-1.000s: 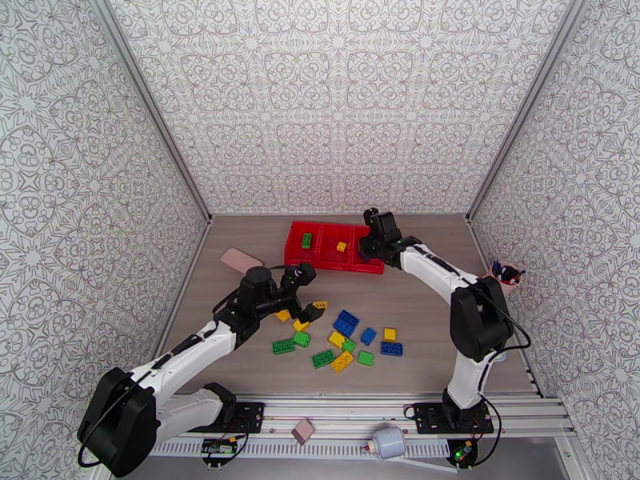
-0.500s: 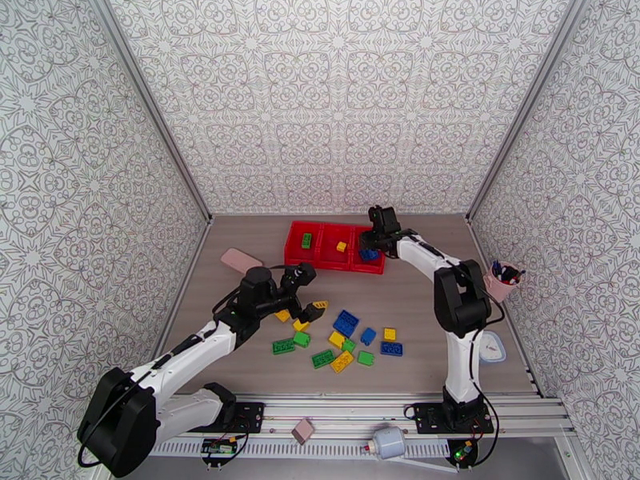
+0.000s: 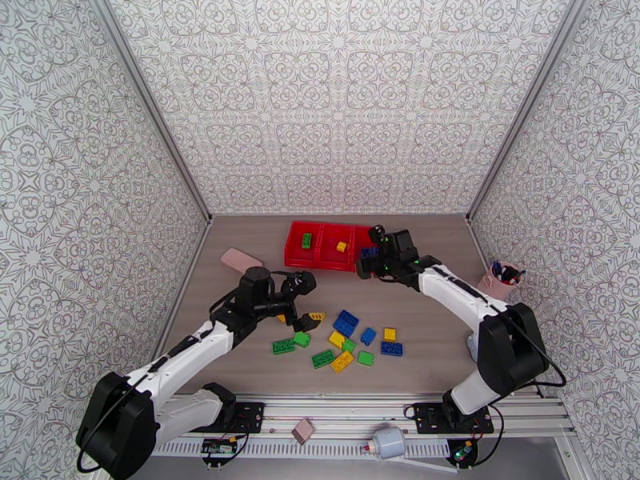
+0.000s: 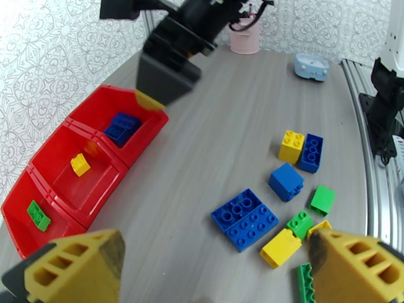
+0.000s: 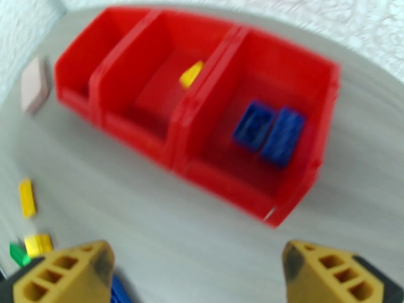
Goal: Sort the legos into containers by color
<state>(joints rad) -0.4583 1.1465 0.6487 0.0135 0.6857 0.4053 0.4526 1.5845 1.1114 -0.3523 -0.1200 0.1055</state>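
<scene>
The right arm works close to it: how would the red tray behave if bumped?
The red tray looks like thin moulded plastic holding only a few bricks, so it is probably light and apt to slide on the smooth table. It is low and wide, so tipping seems unlikely.

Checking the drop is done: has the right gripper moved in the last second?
Yes. The right gripper has backed off from above the right compartment of the red tray, toward the near side.

Left hand [image 4: 214, 248], right hand [image 5: 197, 258] spread wide
</scene>
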